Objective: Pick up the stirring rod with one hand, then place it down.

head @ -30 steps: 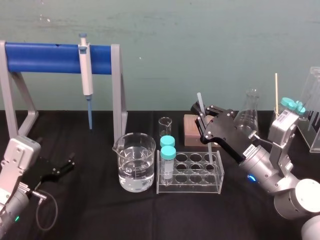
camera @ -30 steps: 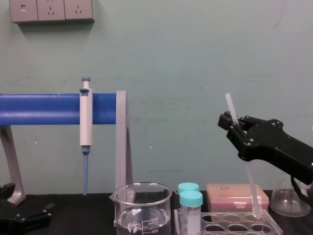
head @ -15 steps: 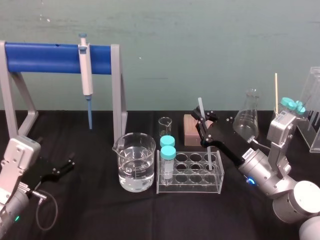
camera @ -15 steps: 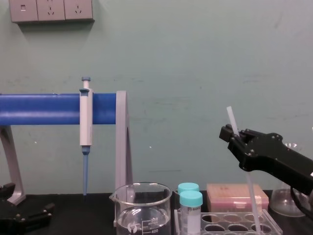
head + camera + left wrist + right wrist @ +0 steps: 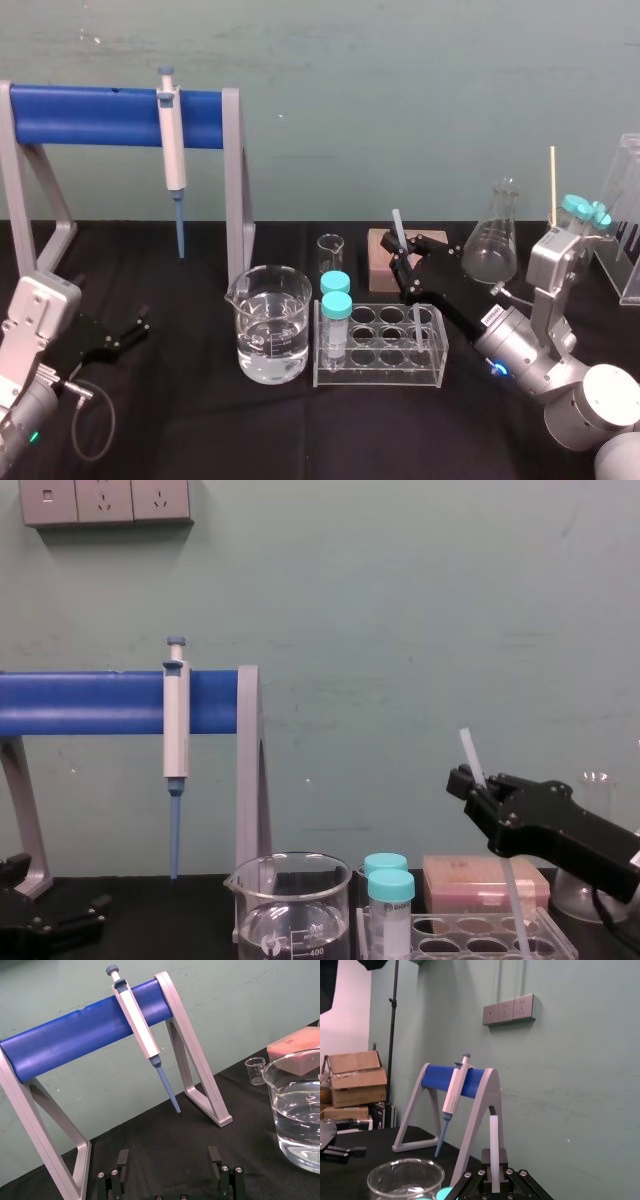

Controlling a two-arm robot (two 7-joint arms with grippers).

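The stirring rod is a thin whitish stick, nearly upright and tilted a little. My right gripper is shut on it near its upper part, just behind the clear tube rack. In the chest view the stirring rod sticks up above the right gripper, and its lower part runs down into the right side of the tube rack. The right wrist view shows the stirring rod standing between the fingertips. My left gripper is open and parked low at the table's left.
A beaker of water stands left of the rack, which holds two teal-capped tubes. A small beaker, a brown box and a conical flask stand behind. A pipette hangs on the blue stand.
My right gripper has come down with the stirring rod, so the rod's lower end has sunk deeper into the rack. The left arm has not moved.
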